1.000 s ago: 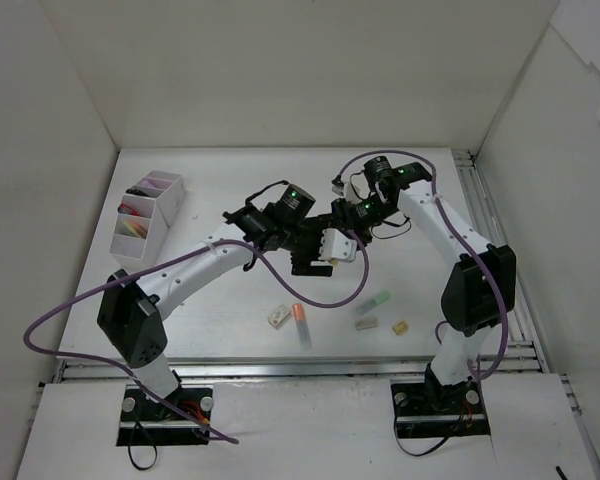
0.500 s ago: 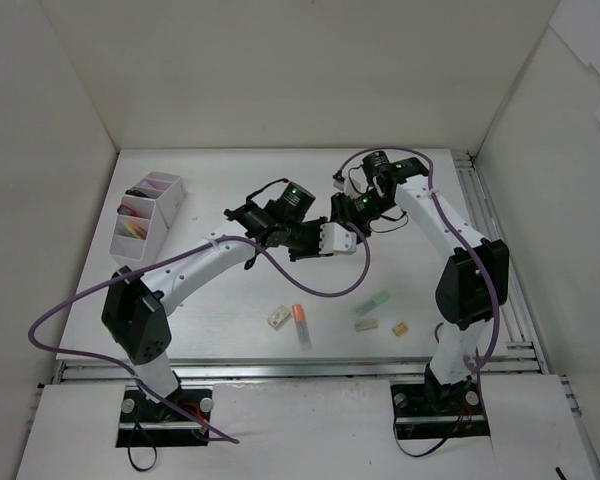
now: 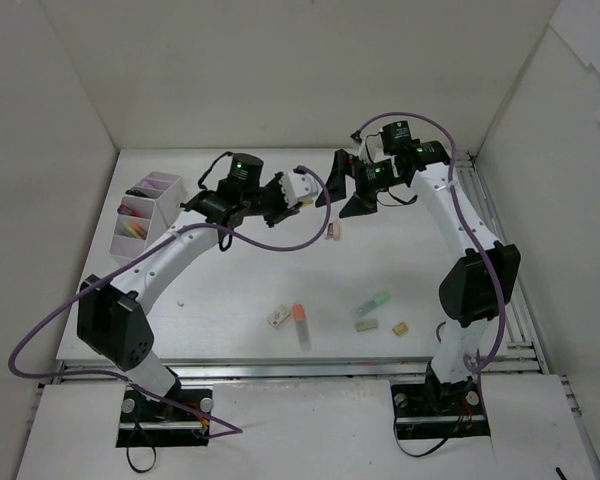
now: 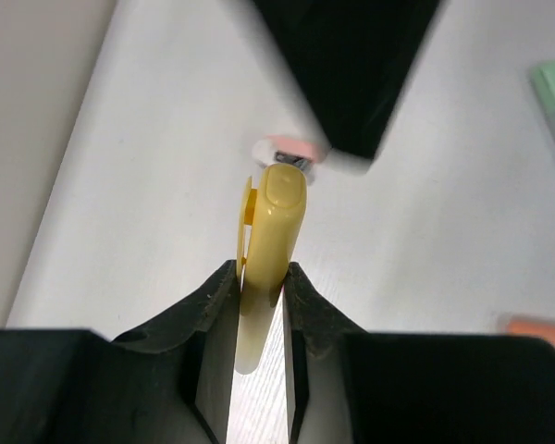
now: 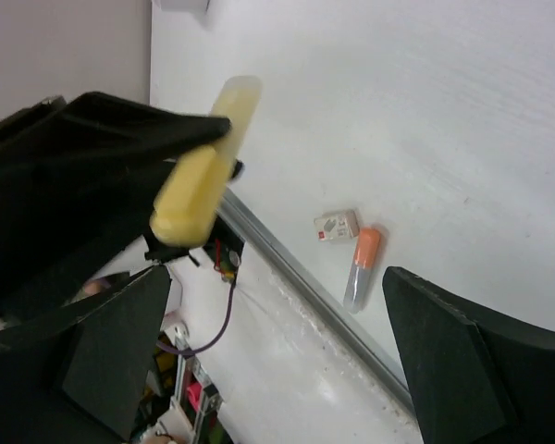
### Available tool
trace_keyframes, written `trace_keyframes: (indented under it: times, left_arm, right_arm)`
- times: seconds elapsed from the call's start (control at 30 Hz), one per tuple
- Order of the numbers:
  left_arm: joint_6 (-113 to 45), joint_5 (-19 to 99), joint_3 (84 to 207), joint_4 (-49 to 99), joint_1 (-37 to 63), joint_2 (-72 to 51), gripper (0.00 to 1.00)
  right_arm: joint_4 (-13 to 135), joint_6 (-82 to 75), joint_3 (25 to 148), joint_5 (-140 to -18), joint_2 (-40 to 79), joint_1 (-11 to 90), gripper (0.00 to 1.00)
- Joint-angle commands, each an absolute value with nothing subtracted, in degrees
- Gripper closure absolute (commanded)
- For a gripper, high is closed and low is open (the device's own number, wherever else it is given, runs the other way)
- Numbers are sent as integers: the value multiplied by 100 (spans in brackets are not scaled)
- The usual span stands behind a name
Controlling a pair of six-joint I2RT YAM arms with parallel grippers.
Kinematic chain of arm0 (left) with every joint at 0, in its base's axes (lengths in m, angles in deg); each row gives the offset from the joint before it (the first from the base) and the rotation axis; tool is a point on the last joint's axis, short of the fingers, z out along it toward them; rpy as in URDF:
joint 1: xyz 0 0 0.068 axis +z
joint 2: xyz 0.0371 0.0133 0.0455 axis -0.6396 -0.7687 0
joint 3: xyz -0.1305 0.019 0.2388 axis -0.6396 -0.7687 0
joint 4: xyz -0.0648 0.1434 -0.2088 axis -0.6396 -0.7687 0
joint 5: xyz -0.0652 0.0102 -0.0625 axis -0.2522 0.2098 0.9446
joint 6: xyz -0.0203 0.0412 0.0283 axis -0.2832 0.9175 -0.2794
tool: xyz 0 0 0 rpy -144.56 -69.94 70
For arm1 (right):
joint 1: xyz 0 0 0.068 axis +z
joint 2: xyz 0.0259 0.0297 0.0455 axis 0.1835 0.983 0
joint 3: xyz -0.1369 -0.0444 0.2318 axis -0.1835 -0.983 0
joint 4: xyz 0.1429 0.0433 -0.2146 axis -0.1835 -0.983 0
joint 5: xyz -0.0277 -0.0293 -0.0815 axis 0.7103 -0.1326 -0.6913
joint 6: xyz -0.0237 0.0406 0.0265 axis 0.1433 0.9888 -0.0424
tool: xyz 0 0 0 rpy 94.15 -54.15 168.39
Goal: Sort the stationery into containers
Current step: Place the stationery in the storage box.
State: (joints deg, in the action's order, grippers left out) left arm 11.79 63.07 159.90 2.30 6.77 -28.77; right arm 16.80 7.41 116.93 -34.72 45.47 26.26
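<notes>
The left gripper [image 4: 259, 277] has its jaws pressed onto the lower part of a yellow highlighter [image 4: 270, 231], which sticks out past the fingertips with its rounded end forward, lifted clear of the table [image 3: 230, 280]. Facing it, just beside it over the far middle of the table, the right gripper [image 5: 276, 277] has its jaws spread wide with nothing between them; in the right wrist view the highlighter hangs in the left gripper's black fingers, apart from both of the right gripper's own fingers. Below the pair, a small pink-and-white item [image 3: 332, 232] lies on the table, partly hidden in the left wrist view by one dark finger of the right gripper. Toward the near edge lie more stationery: an orange highlighter [image 3: 300, 322] with a whitish eraser [image 3: 278, 317] just to its left, and, well apart to the right, a green highlighter [image 3: 377, 302] with a pale eraser [image 3: 367, 323] just beside it and a smaller tan eraser [image 3: 400, 327] next to that. The white organiser [image 3: 170, 205] stands at the far left of the table, well apart from both grippers, its four open-topped compartments in a row running away from the arms. The farthest compartment shows pinkish pieces, the middle two something red and orange with a dark part, and the nearest something yellow-green; they are too small to name one by one.
</notes>
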Motion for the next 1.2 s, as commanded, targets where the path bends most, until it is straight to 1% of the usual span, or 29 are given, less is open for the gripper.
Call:
trace_keyframes:
  times: [0.0,0.03,0.1,0.13,0.23,0.27,0.33,0.43,0.53,0.77,0.87,0.93,1.17]
  left_arm:
    - [-25,6221,15774,1513,1294,-2417,100]
    - [-265,6046,15686,1828,1644,-2390,100]
    - [-809,5195,15633,2181,2006,-2442,100]
    - [-1290,4547,15659,2496,2364,-2477,100]
    - [-2083,3822,15912,2762,2876,-2758,100]
    - [-2304,3420,16036,2745,3165,-2846,100]
    - [-2524,3189,16378,2727,3378,-3162,100]
    - [-2798,1848,16783,2649,3581,-3627,100]
    - [-3165,1186,17300,2324,3721,-4198,100]
    - [-3878,674,17637,2174,4072,-4850,100]
    - [-4090,683,17462,2515,4135,-4868,100]
    - [-4117,464,17329,2700,4135,-4877,100]
    - [-4187,287,17189,2727,4187,-4921,100]
  right_arm:
    - [2044,1074,11852,-3625,4065,2341,2]
    - [2079,1110,11721,-3767,3995,2175,2]
    - [2185,1136,11571,-4240,3819,2060,2]
    - [2228,1162,11422,-4373,3714,1972,2]
    - [2369,1136,11202,-4743,3607,1858,2]
    - [2404,1128,11175,-4857,3564,1814,2]
    - [2422,1119,11122,-4963,3563,1717,2]
    - [2475,1127,11043,-5209,3581,1664,2]
    - [2501,1145,10982,-5446,3590,1567,2]
    - [2528,1154,10858,-5658,3704,1479,2]
    - [2536,1110,10806,-5719,3695,1488,2]
    - [2528,1110,10744,-5824,3678,1470,2]
    - [2537,1084,10560,-5930,3581,1418,2]
